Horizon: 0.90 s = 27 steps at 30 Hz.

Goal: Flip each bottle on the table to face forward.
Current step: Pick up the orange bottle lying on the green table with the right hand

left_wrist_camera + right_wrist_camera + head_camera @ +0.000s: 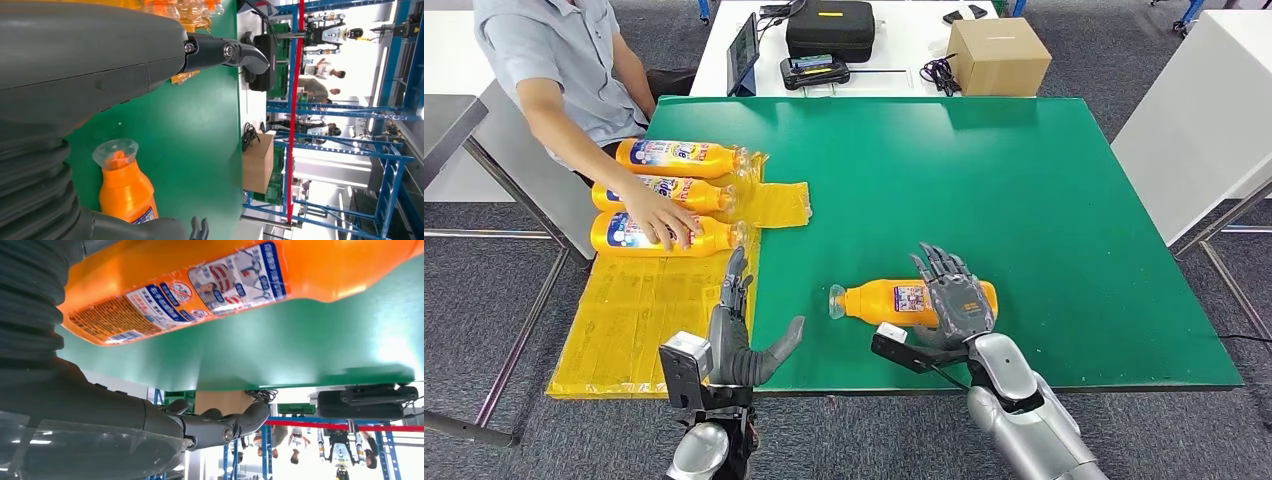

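Orange bottle (pixel 894 299) lying near green table (pixel 1024 200) front edge, base half hidden under right hand (pixel 954 300), grip on it unclear, left hand (pixel 742 340) spread, holding nothing, person's hand (pixel 659 215) covering another bottle (pixel 624 235)

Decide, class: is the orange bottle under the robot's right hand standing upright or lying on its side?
Lying on its side: the orange bottle stretches along the green table, cap end toward the left hand.

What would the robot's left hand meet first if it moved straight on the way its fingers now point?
Probably the nearest of the three orange bottles, which a person's hand rests on. The left hand points up the table's left edge toward it, with yellow sheet between; depth is uncertain.
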Each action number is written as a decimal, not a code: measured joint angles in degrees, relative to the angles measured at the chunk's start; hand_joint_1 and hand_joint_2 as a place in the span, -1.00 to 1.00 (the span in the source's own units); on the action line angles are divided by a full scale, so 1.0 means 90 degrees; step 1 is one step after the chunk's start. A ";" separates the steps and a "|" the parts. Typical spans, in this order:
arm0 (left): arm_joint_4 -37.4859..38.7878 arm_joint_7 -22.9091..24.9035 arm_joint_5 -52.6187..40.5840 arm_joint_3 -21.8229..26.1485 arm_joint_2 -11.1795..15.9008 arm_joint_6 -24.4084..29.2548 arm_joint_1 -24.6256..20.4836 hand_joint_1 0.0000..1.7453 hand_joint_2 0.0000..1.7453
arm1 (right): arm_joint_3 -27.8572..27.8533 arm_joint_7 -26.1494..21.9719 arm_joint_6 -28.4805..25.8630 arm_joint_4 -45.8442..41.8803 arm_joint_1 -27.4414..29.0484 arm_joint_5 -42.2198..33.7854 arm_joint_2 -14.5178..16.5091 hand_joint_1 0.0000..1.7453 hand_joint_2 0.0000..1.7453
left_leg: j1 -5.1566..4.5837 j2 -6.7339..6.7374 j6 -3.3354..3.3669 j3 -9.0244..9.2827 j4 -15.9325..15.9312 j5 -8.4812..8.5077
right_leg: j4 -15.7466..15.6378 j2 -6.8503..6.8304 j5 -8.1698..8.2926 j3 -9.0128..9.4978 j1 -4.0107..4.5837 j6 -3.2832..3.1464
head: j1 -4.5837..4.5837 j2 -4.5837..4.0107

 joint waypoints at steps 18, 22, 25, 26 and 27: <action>-0.0009 0.0483 0.0498 0.0035 0.0024 -0.0444 0.0000 -1.00 1.00 | 0.0093 -0.0102 0.0638 0.0310 -0.0141 -0.0801 -0.0261 -1.00 1.00 | 0.0000 0.0000 0.0000 0.0000 0.0000 0.0000 | 0.0000 0.0000 0.0000 0.0000 0.0000 0.0000 | -0.0001 0.0000; -0.0009 0.0488 0.0510 0.0055 0.0030 -0.0460 0.0001 -1.00 1.00 | 0.0100 0.0007 0.0639 0.0324 -0.0143 -0.0732 -0.0296 -1.00 1.00 | 0.0000 0.0000 0.0000 0.0000 0.0000 0.0000 | 0.0000 0.0000 0.0000 0.0000 0.0000 0.0000 | -0.0001 0.0000; -0.0017 0.0497 0.0538 0.0072 0.0032 -0.0465 0.0017 -1.00 1.00 | 0.0123 0.0334 0.0527 0.0324 -0.0152 -0.0352 -0.0361 -1.00 1.00 | 0.0000 0.0000 0.0000 0.0000 0.0000 0.0000 | 0.0000 0.0000 0.0000 0.0000 0.0000 0.0000 | -0.0001 0.0000; -0.0024 0.0498 0.0544 0.0077 0.0033 -0.0455 0.0030 -1.00 1.00 | 0.0128 0.0435 0.0474 0.0321 -0.0158 -0.0210 -0.0390 -1.00 1.00 | 0.0000 0.0000 0.0000 -0.0001 0.0000 0.0000 | 0.0000 0.0000 0.0000 0.0000 0.0000 0.0000 | -0.0001 0.0000; -0.0033 0.0498 0.0545 0.0081 0.0035 -0.0441 0.0046 -1.00 1.00 | 0.0130 0.0513 0.0434 0.0314 -0.0166 -0.0095 -0.0421 -1.00 1.00 | -0.0001 0.0000 0.0000 -0.0001 0.0000 0.0000 | 0.0000 0.0000 0.0000 0.0000 0.0000 0.0000 | -0.0001 0.0000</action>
